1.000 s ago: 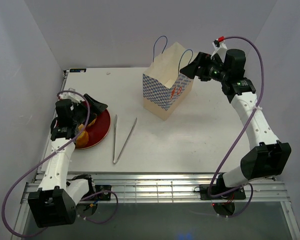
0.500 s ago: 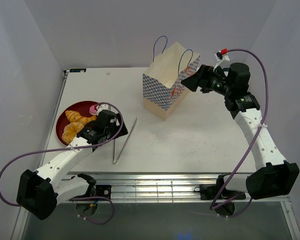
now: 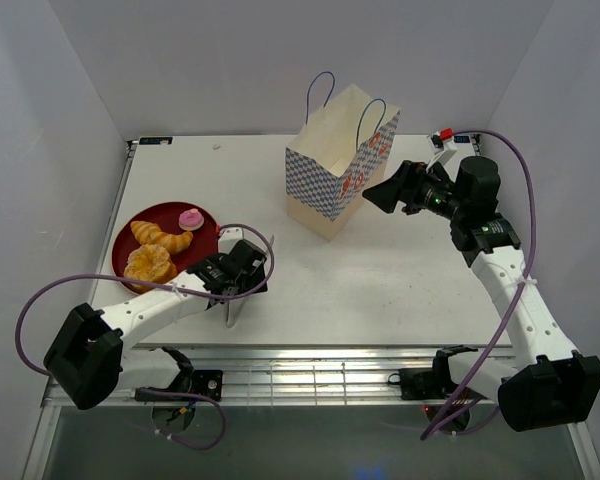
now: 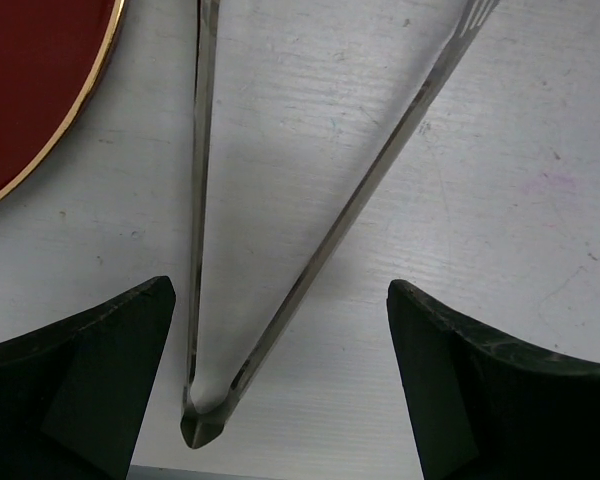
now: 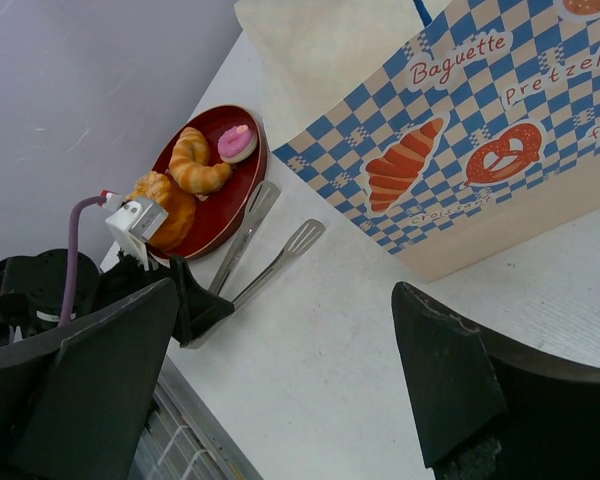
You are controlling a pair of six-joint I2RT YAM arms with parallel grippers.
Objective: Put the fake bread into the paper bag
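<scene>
The fake bread lies on a dark-red plate (image 3: 208, 243): a croissant (image 3: 162, 236), a bun (image 3: 148, 265) and a pink-topped cake (image 3: 191, 219). They also show in the right wrist view: croissant (image 5: 195, 160), bun (image 5: 167, 200), cake (image 5: 236, 143). The paper bag (image 3: 338, 168) stands upright at the back middle, and its printed checked side shows in the upper right of the right wrist view (image 5: 460, 120). My left gripper (image 3: 244, 276) is open and low over the hinge end of the silver tongs (image 4: 320, 260), its jaws either side of them. My right gripper (image 3: 370, 198) is open and empty, in the air just right of the bag.
The tongs (image 5: 280, 262) lie between the plate and the bag, their flat ends pointing to the back. The plate's gold rim (image 4: 75, 120) is close to the left of my left gripper. The table's front edge and a metal rail (image 3: 320, 372) run near the arm bases.
My left arm has swung right off the plate and come down over the tongs' hinge end. My right gripper has drawn toward the table's front, away from the bag's top.
</scene>
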